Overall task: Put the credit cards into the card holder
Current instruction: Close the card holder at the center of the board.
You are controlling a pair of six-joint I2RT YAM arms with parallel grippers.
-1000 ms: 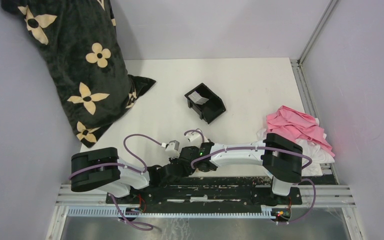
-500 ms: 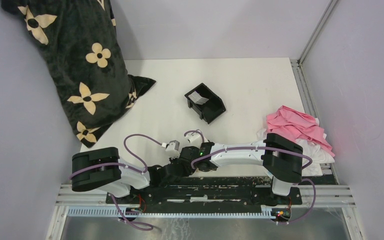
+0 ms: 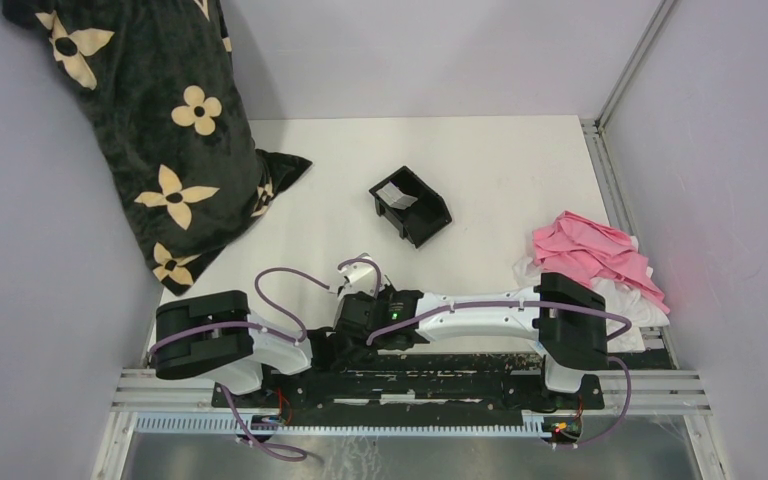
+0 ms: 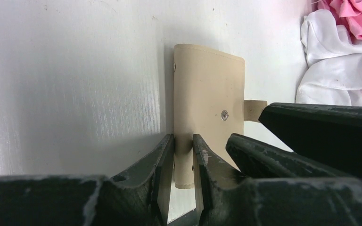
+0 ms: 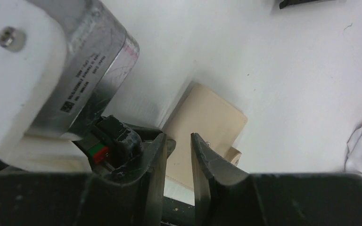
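The step in hand looks like readying the small tan leather-like folding card holder (image 4: 207,89) for loading. Both arms are meeting over it at the near edge of the white tabletop (image 3: 505,165), left of centre, where the top view is hiding it beneath the wrists.

The left fingers (image 4: 162,160) are standing only narrowly apart and are pinching the holder's near edge, which is running between them and touching both. The right fingers (image 5: 202,162) are also standing narrowly apart, just over the holder's right side, close to its little snap tab (image 4: 254,109), which is sticking out to the right. They are not gripping anything. The holder is lying folded shut.

Only 1 card is showing: a pale grey-white plastic card (image 3: 396,194) lying in the left-hand compartment of the black 2-compartment plastic tray (image 3: 430,215), well apart toward the far side.

The next move probably calls for the left fingers steadying the holder while the right fingers are lifting the flap open, before any card is fetched. Holding by a thin edge is risking a slip.
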